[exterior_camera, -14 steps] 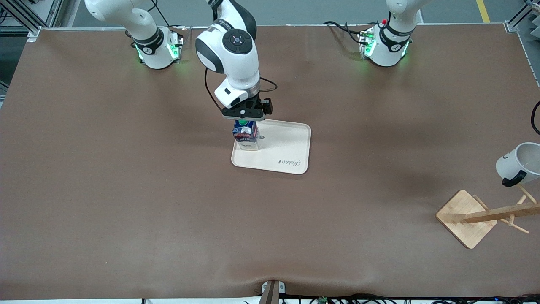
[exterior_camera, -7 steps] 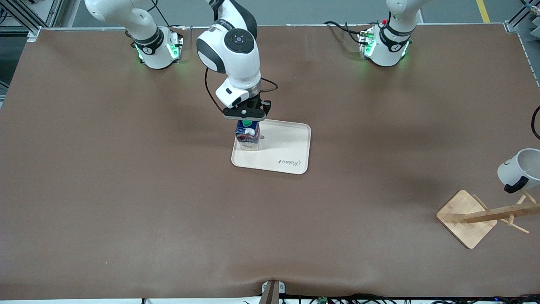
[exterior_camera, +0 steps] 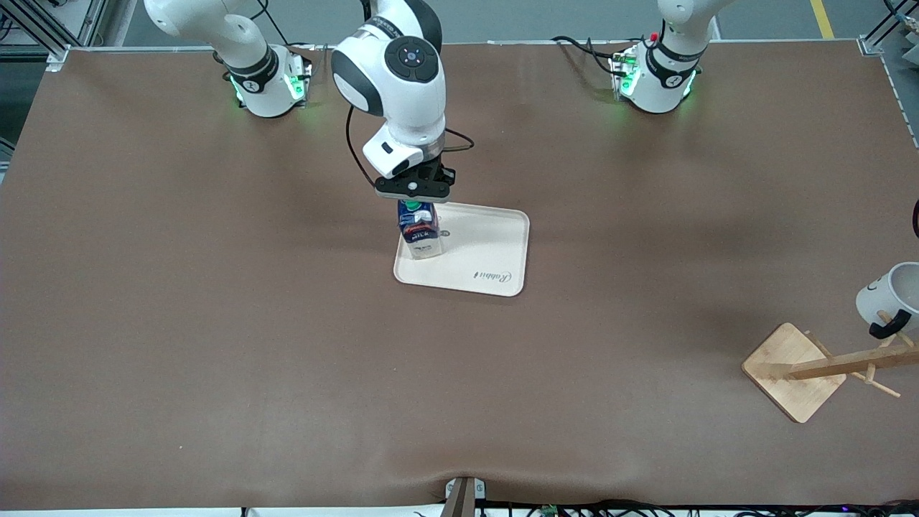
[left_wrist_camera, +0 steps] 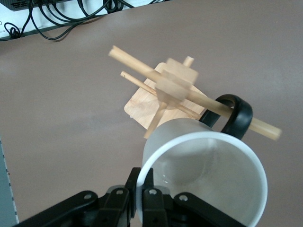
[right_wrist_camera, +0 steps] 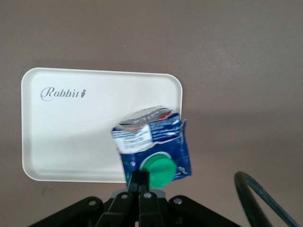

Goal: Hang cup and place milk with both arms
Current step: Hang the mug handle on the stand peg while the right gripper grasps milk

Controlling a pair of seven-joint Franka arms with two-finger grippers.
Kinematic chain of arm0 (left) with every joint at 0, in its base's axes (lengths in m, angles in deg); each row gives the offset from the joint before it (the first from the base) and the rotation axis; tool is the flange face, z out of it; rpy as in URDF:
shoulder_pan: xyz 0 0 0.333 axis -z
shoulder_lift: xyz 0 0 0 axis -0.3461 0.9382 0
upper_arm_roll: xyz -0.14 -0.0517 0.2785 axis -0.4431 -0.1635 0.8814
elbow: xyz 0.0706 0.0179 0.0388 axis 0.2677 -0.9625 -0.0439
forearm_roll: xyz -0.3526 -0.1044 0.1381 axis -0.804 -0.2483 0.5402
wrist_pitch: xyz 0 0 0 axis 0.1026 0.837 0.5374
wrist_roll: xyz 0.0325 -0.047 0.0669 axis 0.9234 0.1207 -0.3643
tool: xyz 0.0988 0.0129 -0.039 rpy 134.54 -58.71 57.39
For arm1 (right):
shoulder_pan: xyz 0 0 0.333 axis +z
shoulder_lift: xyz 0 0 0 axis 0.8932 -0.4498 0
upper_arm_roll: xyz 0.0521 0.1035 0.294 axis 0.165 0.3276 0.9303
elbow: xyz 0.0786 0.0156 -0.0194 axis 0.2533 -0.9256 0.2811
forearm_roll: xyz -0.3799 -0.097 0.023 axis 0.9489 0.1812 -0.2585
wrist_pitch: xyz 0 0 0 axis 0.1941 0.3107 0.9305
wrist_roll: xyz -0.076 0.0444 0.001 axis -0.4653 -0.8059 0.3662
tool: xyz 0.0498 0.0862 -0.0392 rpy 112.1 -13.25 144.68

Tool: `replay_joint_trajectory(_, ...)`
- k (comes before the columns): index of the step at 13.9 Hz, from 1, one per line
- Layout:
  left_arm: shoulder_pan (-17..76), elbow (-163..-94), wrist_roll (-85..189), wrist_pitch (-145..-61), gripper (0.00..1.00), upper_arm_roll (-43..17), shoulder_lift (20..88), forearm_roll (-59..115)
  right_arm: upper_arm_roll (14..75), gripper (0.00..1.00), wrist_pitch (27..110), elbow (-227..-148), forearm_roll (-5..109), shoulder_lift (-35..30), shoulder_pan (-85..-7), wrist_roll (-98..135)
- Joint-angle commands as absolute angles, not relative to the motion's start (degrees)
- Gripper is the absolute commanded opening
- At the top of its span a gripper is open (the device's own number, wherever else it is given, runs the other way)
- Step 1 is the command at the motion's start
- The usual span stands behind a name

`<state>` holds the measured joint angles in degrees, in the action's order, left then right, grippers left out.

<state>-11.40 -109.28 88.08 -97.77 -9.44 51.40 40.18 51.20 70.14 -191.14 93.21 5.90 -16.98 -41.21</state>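
Observation:
The white cup (left_wrist_camera: 208, 175) hangs in the air over the wooden rack (left_wrist_camera: 175, 80), with my left gripper (left_wrist_camera: 143, 177) shut on its rim. In the left wrist view one rack peg (left_wrist_camera: 213, 108) runs through the cup's black handle (left_wrist_camera: 235, 113). The front view shows the cup (exterior_camera: 890, 294) at the picture's edge with its handle on a peg; the left gripper is out of that view. The blue milk (exterior_camera: 418, 231) stands upright on the cream tray (exterior_camera: 488, 251). My right gripper (exterior_camera: 416, 199) hovers just above its green cap (right_wrist_camera: 158, 171), shut (right_wrist_camera: 144, 177) on nothing.
The rack's square base (exterior_camera: 793, 370) sits near the left arm's end of the table, with its post leaning toward the picture's edge. The tray (right_wrist_camera: 61, 137) bears a "Rabbit" mark. Cables (left_wrist_camera: 57, 19) lie along the table's edge.
The right gripper's fingers have come together and it has risen a little off the milk. The left gripper has lowered the cup, bringing its handle onto the rack peg.

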Motion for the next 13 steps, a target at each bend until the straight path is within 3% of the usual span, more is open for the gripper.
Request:
replay_joint_trajectory(1, -11.66, -106.44, 88.03, -99.13, 0.26, -9.96, 53.85, 39.25, 50.89, 0.56, 68.86, -189.76, 94.39, 5.26, -16.86, -42.20)
replay_joint_trajectory(2, -11.57, -106.35, 86.63, -99.31, 0.57, -10.05, 54.11, 39.25, 50.89, 0.63, 68.42, -189.58, 94.39, 5.26, -16.95, -41.85)
replay_joint_trajectory(3, -11.57, -106.44, 85.31, -99.31, 1.00, -10.22, 54.03, 39.16, 50.81, 1.00, 68.33, -189.14, 94.39, 5.26, -16.95, -42.11)
replay_joint_trajectory(8, -10.34, -106.96, 78.91, -97.21, 1.00, -11.27, 51.83, 39.34, 50.63, 1.00, 67.46, -187.30, 94.39, 5.35, -17.83, -41.85)
replay_joint_trajectory(13, -4.98, -107.05, 62.04, -83.34, 1.00, -13.11, 47.35, 40.04, 50.72, 1.00, 65.68, -187.21, 92.90, 5.88, -22.92, -41.76)
